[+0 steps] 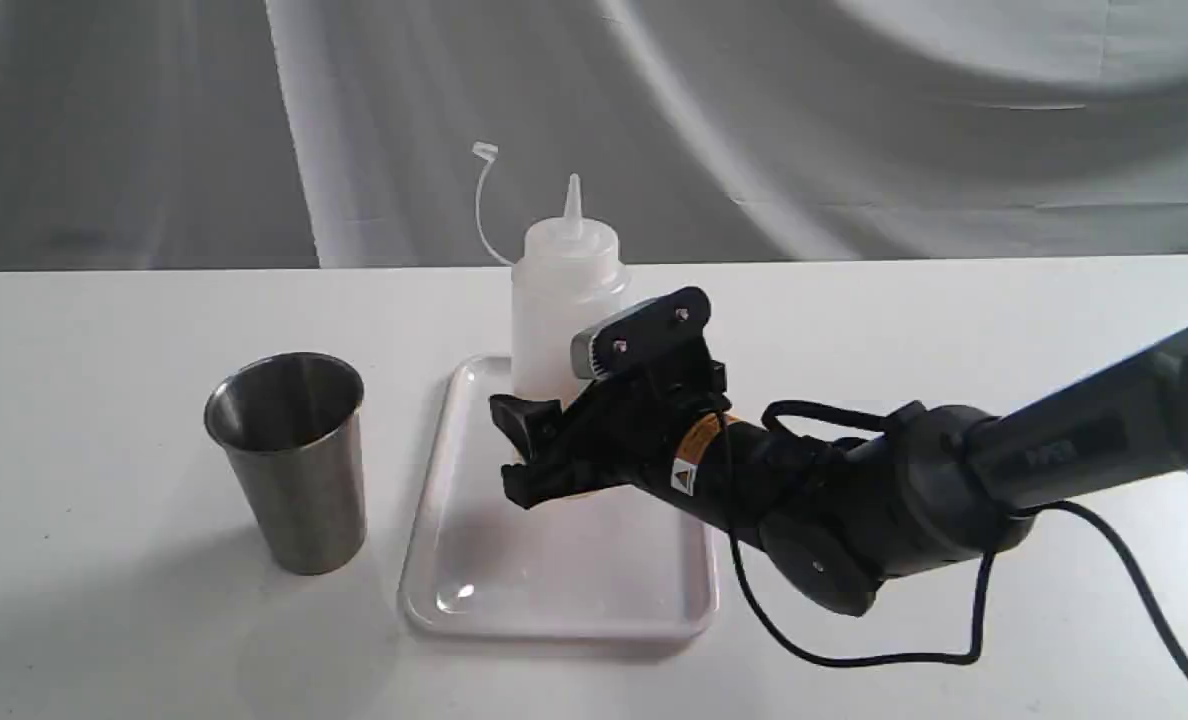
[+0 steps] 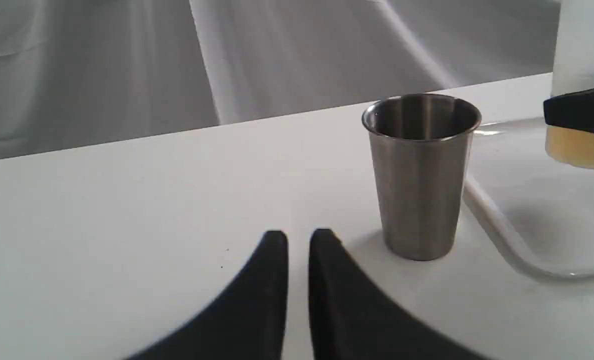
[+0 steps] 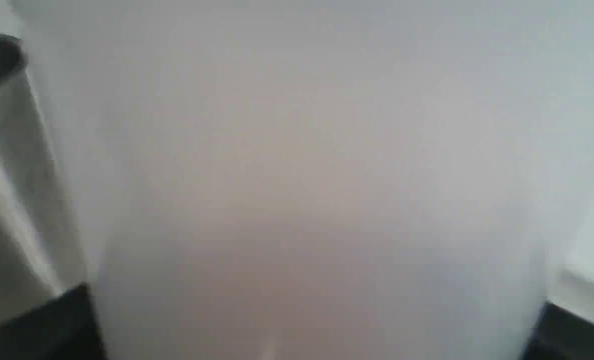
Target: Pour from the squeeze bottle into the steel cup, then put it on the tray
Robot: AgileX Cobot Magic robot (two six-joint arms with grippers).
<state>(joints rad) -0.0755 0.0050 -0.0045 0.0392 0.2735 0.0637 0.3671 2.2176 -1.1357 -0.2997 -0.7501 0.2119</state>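
Closest in, my right forearm [image 1: 1054,450] and its looping black cable [image 1: 884,658] cross the white table [image 1: 104,620]. Just ahead of the wrist lies the white tray [image 1: 554,590]. Over it my right claw [image 1: 529,450] points sideways, and its fingers [image 3: 52,325] lie against both flanks of the squeeze bottle [image 1: 564,290]. I read that as clamped low on the body, though how firmly I cannot tell.

The bottle stands upright in my grip at the tray's far corner, nozzle up, with a little orange-yellow liquid at the bottom. Its base shows below my fingers, still clear of the tray. Its long axis runs straight across my grip, so a wrist roll would tip the nozzle.

The steel cup [image 1: 294,470] stands out past my fingertips, off the tray, mouth up. Whether anything is in it I cannot see.

My left claw [image 2: 299,240], fingers nearly together on nothing, sits near the cup but well apart from the bottle. By my judgement the right arm lowers the bottle onto the tray, then lets go.
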